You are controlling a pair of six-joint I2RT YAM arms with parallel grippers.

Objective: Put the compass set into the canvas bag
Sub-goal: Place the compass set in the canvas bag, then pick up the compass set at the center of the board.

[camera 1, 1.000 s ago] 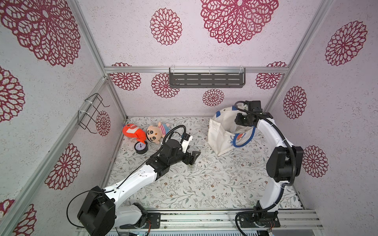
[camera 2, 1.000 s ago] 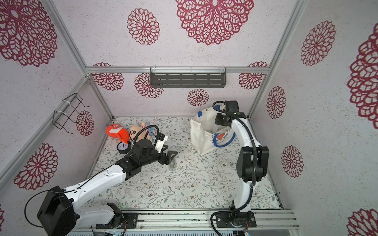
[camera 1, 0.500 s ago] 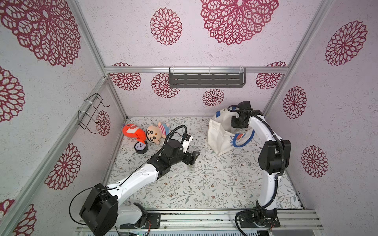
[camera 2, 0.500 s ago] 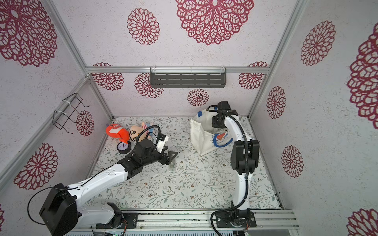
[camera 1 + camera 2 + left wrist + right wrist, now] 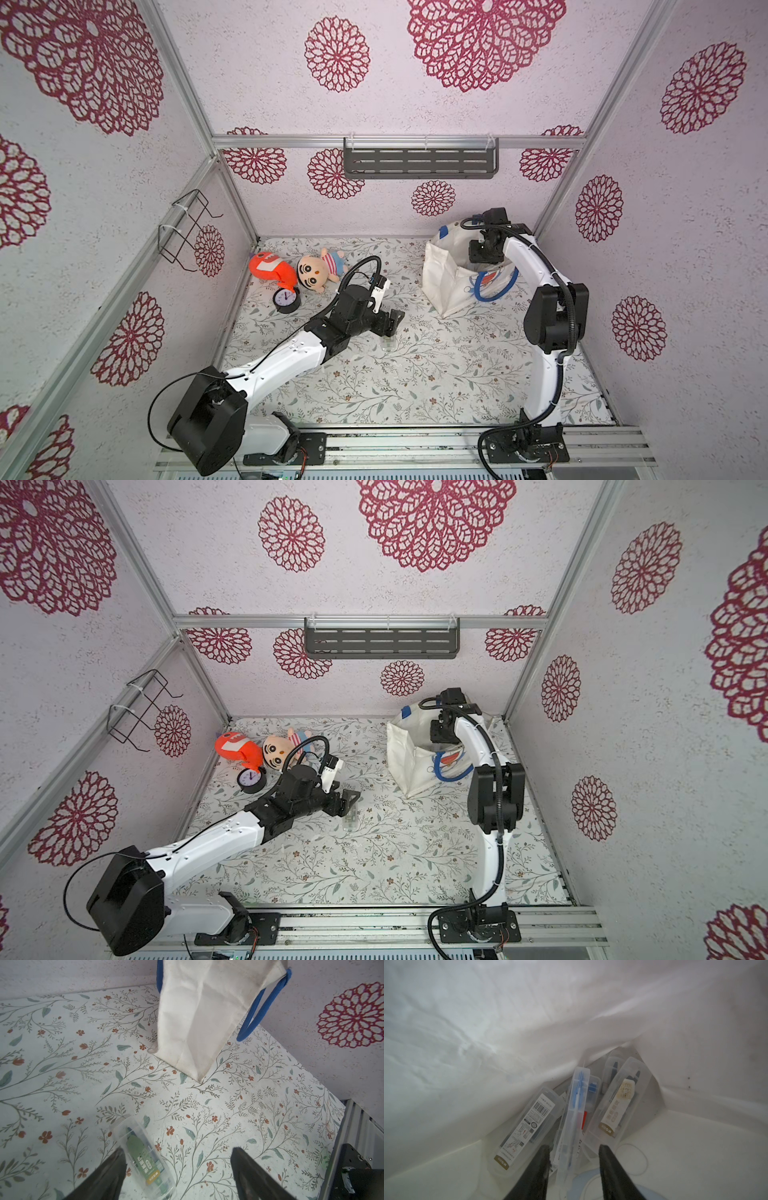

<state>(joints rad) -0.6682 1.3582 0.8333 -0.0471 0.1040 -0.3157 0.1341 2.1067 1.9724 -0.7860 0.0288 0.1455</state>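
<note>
Compass set (image 5: 145, 1159): clear case, green label, flat on floral table (image 5: 228, 1105), near canvas bag (image 5: 197, 1012) but outside it. Left gripper (image 5: 178, 1167) above it, jaws wide apart, case beside 1 finger; likely lining up pick. Right gripper (image 5: 573, 1147) deep inside bag, jaws parted, straddling blue-insert case (image 5: 578, 1101) on edge among other cases; judged release, not grip.

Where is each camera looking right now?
Top views: high over the arm bases, down on the floral table; left arm, right arm.
Left wrist: low, toward clear plastic compass case and cream canvas bag; left gripper.
Right wrist: inside the bag, at clear cases; right gripper.
Shared: both top views and left wrist show bag, case.
</note>
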